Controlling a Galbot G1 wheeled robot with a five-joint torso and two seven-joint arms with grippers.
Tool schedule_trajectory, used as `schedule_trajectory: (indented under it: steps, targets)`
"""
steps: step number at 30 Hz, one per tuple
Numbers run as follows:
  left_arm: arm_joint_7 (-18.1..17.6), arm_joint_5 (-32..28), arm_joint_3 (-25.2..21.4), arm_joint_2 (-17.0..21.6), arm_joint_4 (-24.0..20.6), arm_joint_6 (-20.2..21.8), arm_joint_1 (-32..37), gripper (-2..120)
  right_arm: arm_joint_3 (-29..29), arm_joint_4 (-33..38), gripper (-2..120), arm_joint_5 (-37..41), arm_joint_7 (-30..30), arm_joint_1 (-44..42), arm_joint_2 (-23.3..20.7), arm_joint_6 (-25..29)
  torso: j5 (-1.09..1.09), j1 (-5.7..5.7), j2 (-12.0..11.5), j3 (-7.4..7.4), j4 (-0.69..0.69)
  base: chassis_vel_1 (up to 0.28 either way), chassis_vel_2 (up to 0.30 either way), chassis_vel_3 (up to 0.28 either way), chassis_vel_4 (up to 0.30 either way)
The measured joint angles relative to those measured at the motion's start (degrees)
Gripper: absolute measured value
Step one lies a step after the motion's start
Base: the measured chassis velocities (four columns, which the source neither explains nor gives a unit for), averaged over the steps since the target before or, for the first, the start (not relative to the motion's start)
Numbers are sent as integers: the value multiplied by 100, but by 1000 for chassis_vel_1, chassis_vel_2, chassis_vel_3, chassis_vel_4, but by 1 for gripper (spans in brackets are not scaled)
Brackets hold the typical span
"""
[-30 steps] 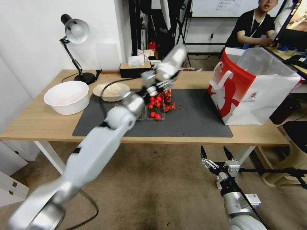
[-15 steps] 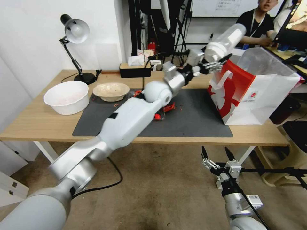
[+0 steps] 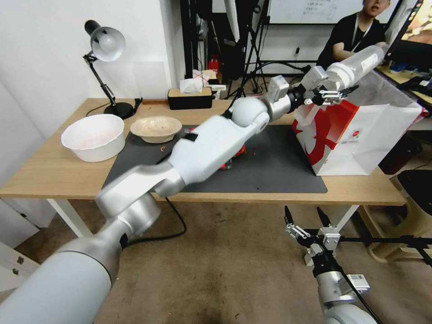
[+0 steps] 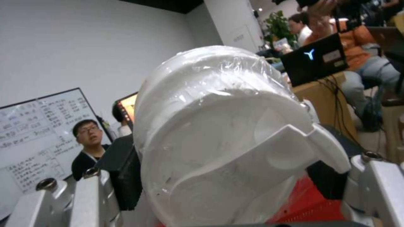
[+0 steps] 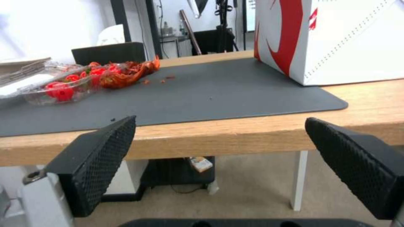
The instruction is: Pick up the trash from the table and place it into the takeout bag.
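Observation:
My left gripper (image 3: pixel 334 93) is shut on a clear white-lidded cup (image 3: pixel 356 67), held tilted in the air above the open top of the takeout bag (image 3: pixel 360 130). The left wrist view shows the cup (image 4: pixel 219 135) wrapped in clear film between the black pads (image 4: pixel 123 176), with the bag's red panel (image 4: pixel 311 205) just beyond. A shallow beige bowl (image 3: pixel 156 128) and red litter (image 3: pixel 238 150) lie on the table (image 3: pixel 54 171). Below the table's front edge, my right gripper (image 3: pixel 306 216) hangs open and empty.
A white bowl (image 3: pixel 93 136), a desk lamp (image 3: pixel 105 49) and a black tissue box (image 3: pixel 190 98) stand at the table's back left. A clear tray of red tomatoes (image 5: pixel 59 88) and red crayfish shells sit on the dark grey mat (image 5: pixel 219 91).
My left arm has swung right and upward with the cup, from over the middle of the mat to above the bag's top. The right arm has not moved.

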Motion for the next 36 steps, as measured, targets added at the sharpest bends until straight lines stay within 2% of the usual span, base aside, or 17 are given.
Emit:
schedule_trajectory:
  steps: [8,19,23,25,27,36]
  targets:
    - [182,120,123,-6,107,119,-165,72,-27,-20,100,4,-8,-2,2,17,0,0,0,0,0,0,0,0,0]
    - [215,237,221,-16,134,136,-278,73,-36,-20,100,11,-9,18,-6,18,0,0,0,0,-1,0,0,0,0]
    - [219,273,248,-15,171,126,-327,85,-37,-20,100,9,-7,1,2,29,0,0,0,0,-1,0,0,0,0]
    - [219,281,250,-14,173,125,-333,87,-37,-20,100,9,-7,-4,2,34,0,0,0,0,-1,0,0,0,0]
    - [213,294,252,-12,175,122,-365,99,-37,-15,100,4,-4,-22,2,42,0,0,0,0,-1,0,0,0,0]
    - [53,287,199,-11,156,129,-438,100,-37,-54,100,-6,-7,-25,6,69,-1,0,0,0,-1,0,0,0,0]
